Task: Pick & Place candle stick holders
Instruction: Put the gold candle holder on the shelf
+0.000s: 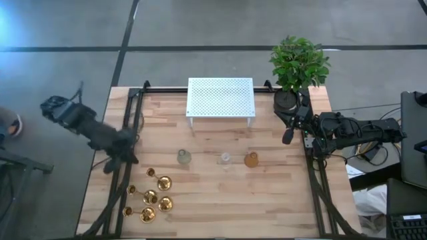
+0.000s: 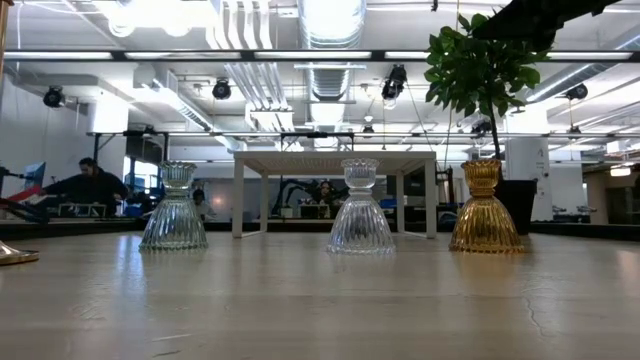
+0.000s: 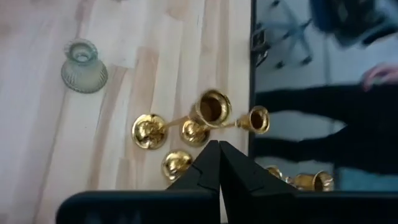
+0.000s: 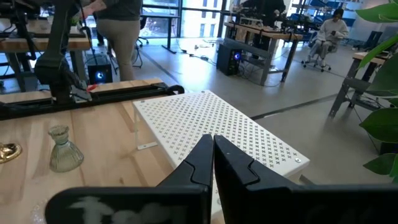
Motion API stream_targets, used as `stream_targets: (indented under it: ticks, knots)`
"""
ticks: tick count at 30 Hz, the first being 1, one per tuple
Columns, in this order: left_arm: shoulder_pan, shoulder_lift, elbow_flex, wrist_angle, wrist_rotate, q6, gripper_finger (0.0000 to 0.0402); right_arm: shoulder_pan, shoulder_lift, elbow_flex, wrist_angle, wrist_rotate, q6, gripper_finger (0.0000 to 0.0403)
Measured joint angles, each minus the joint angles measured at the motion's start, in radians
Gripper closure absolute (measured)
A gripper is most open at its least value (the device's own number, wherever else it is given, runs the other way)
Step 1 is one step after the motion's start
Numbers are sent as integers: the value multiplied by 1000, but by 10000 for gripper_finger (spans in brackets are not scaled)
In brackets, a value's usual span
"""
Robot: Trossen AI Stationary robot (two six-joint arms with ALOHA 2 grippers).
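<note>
Several gold candle stick holders [image 1: 155,197] are clustered on the wooden table near its front left corner. They stand upright, round bases [image 3: 149,131] on the table and cups [image 3: 258,119] on top. My left gripper [image 3: 217,147] hangs shut above and just beyond them [image 1: 113,163], slanting down and touching nothing. My right gripper [image 1: 287,137] waits shut at the far right, level, facing the white shelf [image 4: 211,140]. One gold base [image 2: 14,255] shows at the low view's left edge.
Three ribbed glass holders stand in a row mid-table: greenish [image 1: 183,157], clear [image 1: 225,159], amber [image 1: 251,159]. A white perforated shelf [image 1: 221,97] stands at the far edge, a potted plant [image 1: 298,63] at the far right corner. People show in the room beyond.
</note>
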Motion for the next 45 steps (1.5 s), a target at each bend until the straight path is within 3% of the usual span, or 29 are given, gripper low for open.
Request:
stream_targets:
  ticks: [3,8,15,19,35,45]
  knots:
    - [-97,52,36,-67,-89,-51,394,0,0,0,0,0,0,394]
    - [-145,103,74,-168,-176,-102,394,0,0,0,0,0,0,394]
    - [-146,133,58,-182,-171,-84,390,0,0,0,0,0,0,394]
    - [-146,131,24,-156,-110,-24,377,0,0,0,0,0,0,394]
    - [-145,142,-55,-116,-74,-7,231,0,0,0,0,0,0,394]
    - [-139,149,-90,-17,-91,103,215,0,0,0,0,0,0,394]
